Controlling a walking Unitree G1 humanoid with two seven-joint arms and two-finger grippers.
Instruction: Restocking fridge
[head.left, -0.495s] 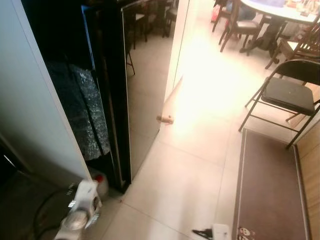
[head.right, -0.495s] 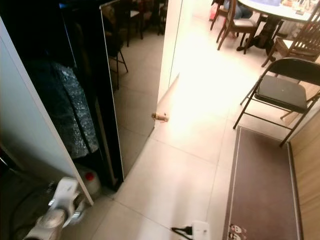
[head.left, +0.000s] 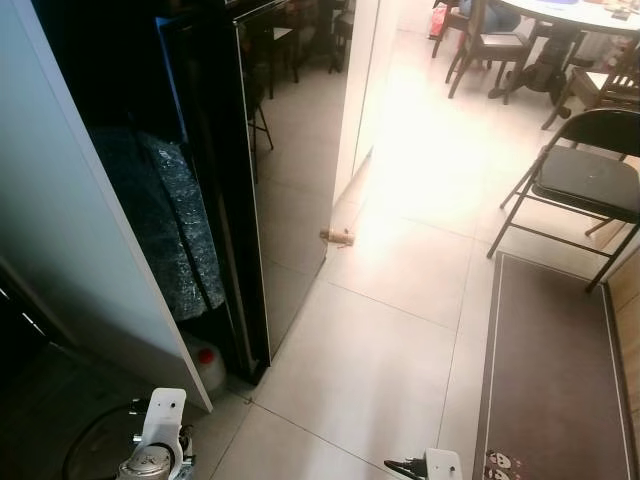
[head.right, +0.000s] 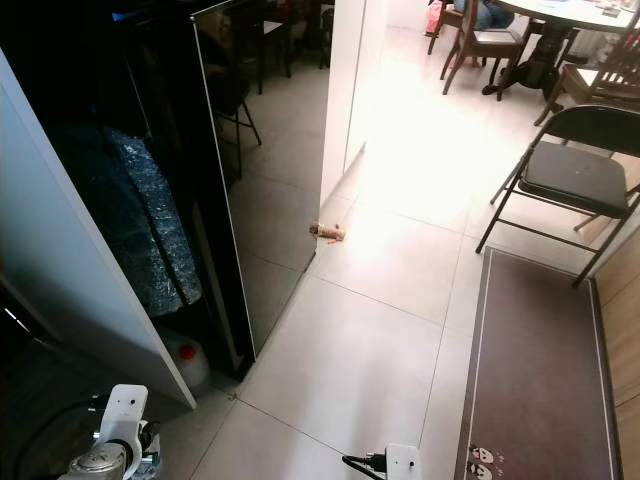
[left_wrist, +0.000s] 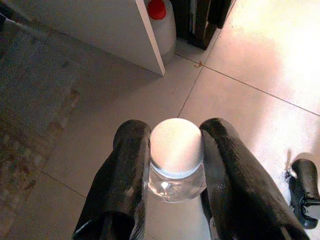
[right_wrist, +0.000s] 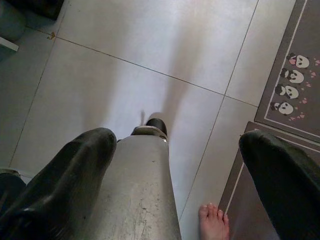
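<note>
View has shifted since 0.5 s ago; left arm sits lower. Left gripper (left_wrist: 175, 155) pinches bottle (left_wrist: 176, 157) between its fingers. Right gripper (right_wrist: 200, 165) spread, nothing between. Jug (left_wrist: 161, 25) ahead, beside fridge (head.left: 210, 180).

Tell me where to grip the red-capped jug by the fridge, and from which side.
Judged from its pose, grip the jug at the neck under its red cap, coming from above on the open-floor side. It stands upright, tucked against the white panel and the dark fridge, so its other sides are blocked. The left gripper already holds a bottle.
</note>
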